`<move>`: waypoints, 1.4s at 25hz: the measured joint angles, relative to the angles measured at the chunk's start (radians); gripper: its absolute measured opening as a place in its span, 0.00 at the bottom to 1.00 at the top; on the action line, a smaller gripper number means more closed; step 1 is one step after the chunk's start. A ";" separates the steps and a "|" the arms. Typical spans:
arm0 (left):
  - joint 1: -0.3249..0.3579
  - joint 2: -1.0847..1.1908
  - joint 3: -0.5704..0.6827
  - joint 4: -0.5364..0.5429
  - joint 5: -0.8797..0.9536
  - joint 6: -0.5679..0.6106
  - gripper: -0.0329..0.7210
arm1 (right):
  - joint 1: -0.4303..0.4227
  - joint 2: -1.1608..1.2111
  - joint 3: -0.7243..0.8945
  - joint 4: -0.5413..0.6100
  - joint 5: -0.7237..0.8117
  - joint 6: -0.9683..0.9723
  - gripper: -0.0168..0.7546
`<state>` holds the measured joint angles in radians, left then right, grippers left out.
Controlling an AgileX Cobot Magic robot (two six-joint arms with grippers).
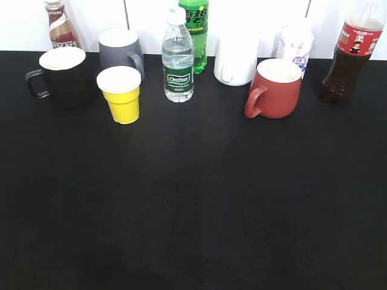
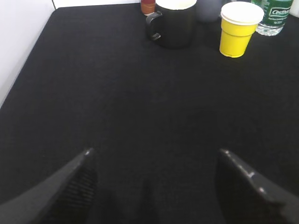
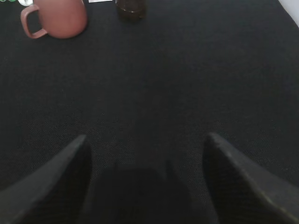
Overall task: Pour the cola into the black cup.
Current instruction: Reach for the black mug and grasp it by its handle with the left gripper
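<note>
The cola (image 1: 352,51), a clear bottle of dark liquid with a red label, stands upright at the far right back; its base shows in the right wrist view (image 3: 131,8). The black cup (image 1: 63,75), white inside with a loop handle on its left, stands at the far left back and shows in the left wrist view (image 2: 174,23). My left gripper (image 2: 154,154) is open and empty, well short of the cup. My right gripper (image 3: 145,139) is open and empty, well short of the cola. Neither gripper shows in the exterior view.
Along the back stand a coffee bottle (image 1: 60,24), grey mug (image 1: 121,51), yellow cup (image 1: 121,93), water bottle (image 1: 178,57), green soda bottle (image 1: 195,30), white mug (image 1: 234,60), white carton (image 1: 295,45) and dark red mug (image 1: 275,87). Black cloth (image 1: 193,205) covers the table.
</note>
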<state>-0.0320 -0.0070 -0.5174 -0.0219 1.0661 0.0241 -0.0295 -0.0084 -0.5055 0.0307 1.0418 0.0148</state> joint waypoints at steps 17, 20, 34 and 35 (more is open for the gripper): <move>0.000 0.754 0.259 -0.014 -1.472 0.000 0.68 | 0.000 0.000 0.000 0.000 0.000 0.000 0.75; 0.000 1.185 0.262 -0.013 -1.788 -0.024 0.68 | 0.000 0.000 0.000 0.000 0.000 0.000 0.75; -0.001 2.058 -0.330 0.037 -1.981 -0.044 0.37 | 0.000 0.000 0.000 0.000 0.000 0.000 0.75; -0.001 2.098 -0.381 0.046 -1.972 -0.044 0.36 | 0.000 0.000 0.000 0.000 0.000 0.000 0.75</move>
<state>-0.0330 2.0908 -0.8981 0.0237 -0.9055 -0.0198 -0.0295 -0.0084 -0.5055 0.0307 1.0418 0.0148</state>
